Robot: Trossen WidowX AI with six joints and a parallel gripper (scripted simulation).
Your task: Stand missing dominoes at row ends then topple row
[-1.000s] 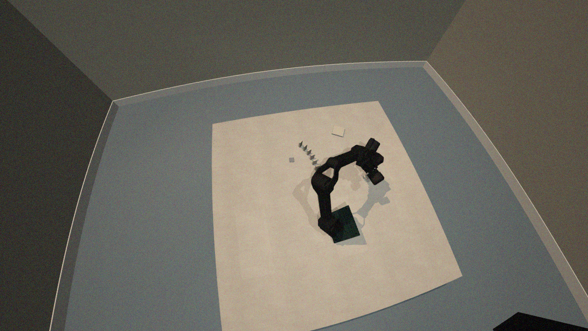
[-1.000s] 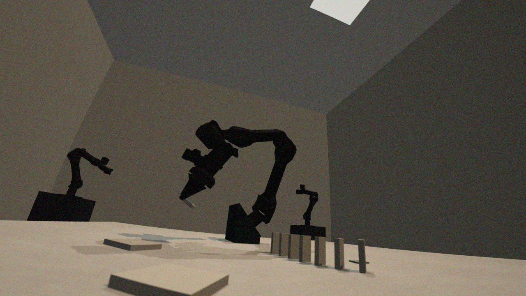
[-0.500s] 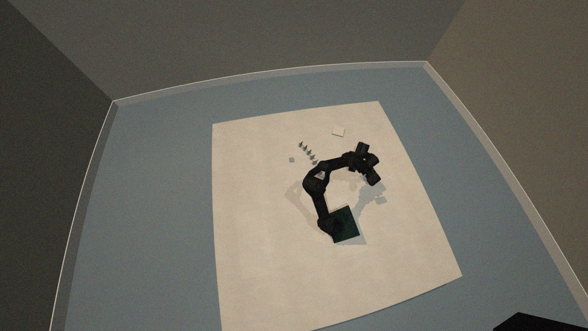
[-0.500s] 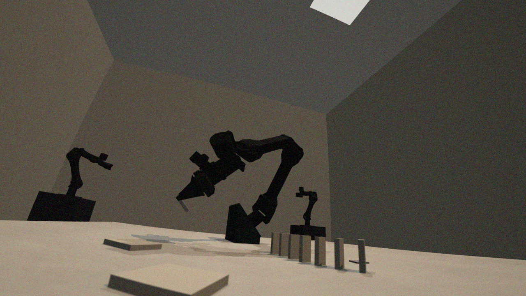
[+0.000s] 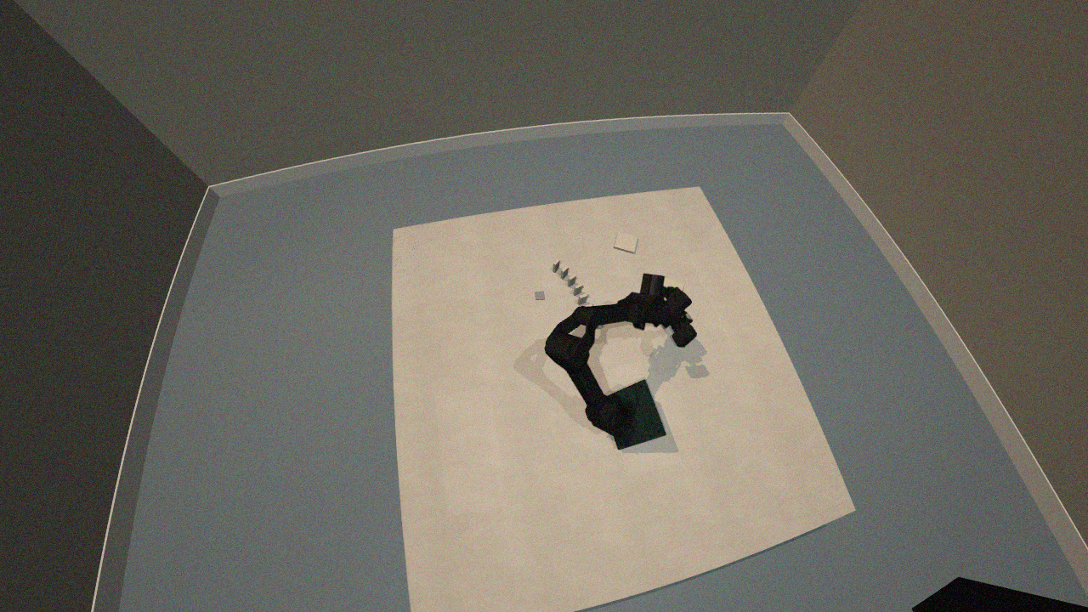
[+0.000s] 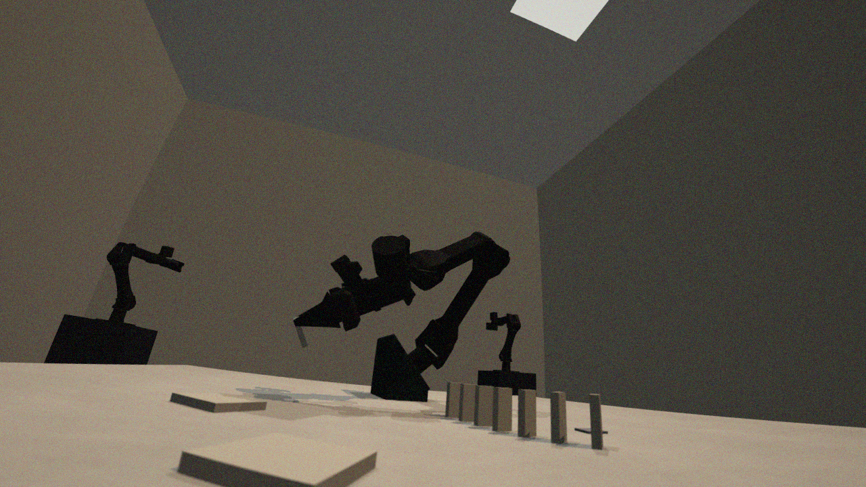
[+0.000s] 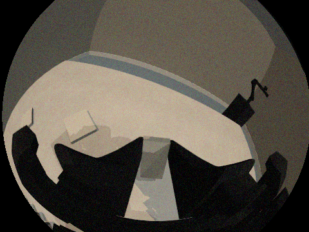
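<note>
Several dominoes [image 5: 572,281] [image 6: 526,412] stand upright in a spaced row. In the top view the arm covers the row's lower end. A bit of the row also shows at the bottom left of the wrist view. My gripper [image 6: 295,321] [image 7: 156,143] is shut on a grey domino [image 6: 302,336] [image 7: 154,162]. The held domino hangs down from the fingertips, slightly tilted in the exterior view, well above the table and away from the row. In the top view the fingertips and the held domino cannot be made out.
Two flat pale square blocks lie on the table: one nearer block [image 5: 626,242] [image 6: 278,458] and another block [image 6: 218,400] [image 7: 80,125]. A small flat grey square [image 5: 539,295] lies beside the row. Other arms stand on dark pedestals [image 6: 101,340] [image 6: 507,380] in the background.
</note>
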